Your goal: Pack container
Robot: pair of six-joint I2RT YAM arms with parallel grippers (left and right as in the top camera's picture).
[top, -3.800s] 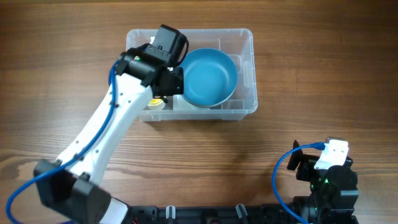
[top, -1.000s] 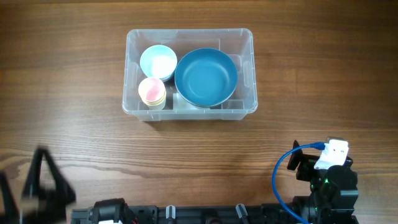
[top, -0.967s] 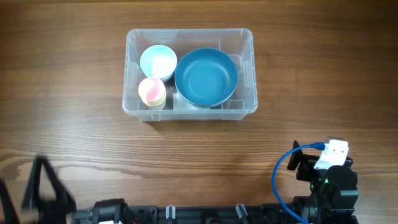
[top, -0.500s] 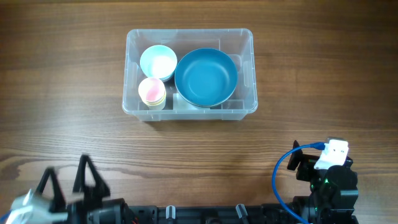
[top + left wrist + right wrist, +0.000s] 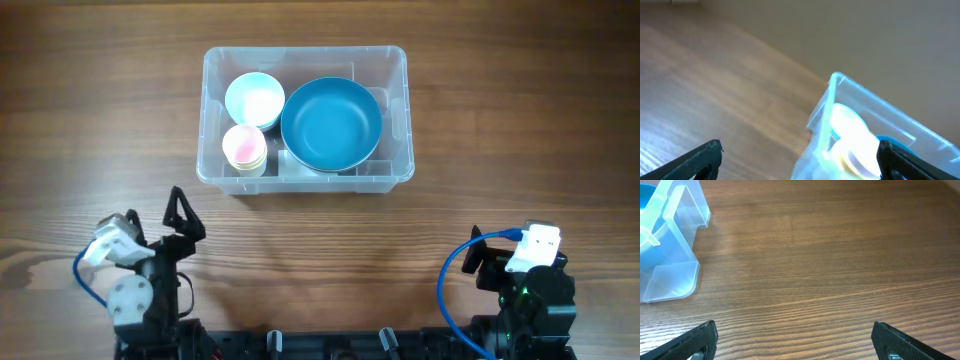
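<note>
Clear container (image 5: 300, 52) w/ blue bowl (image 5: 331, 122) inside, L pincer (image 5: 183, 222) open, R pincer (image 5: 793, 328) open, both empty

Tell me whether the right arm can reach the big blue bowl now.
Probably yes. The large round blue bowl lies uncovered in the lidless clear plastic bin, only bare wooden table lies between, and the right tool is open and empty.

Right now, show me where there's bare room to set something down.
Bare table lies left, right and in front of the container. Inside it is crowded: the blue bowl fills the right, the white bowl and pink cup the left.
</note>
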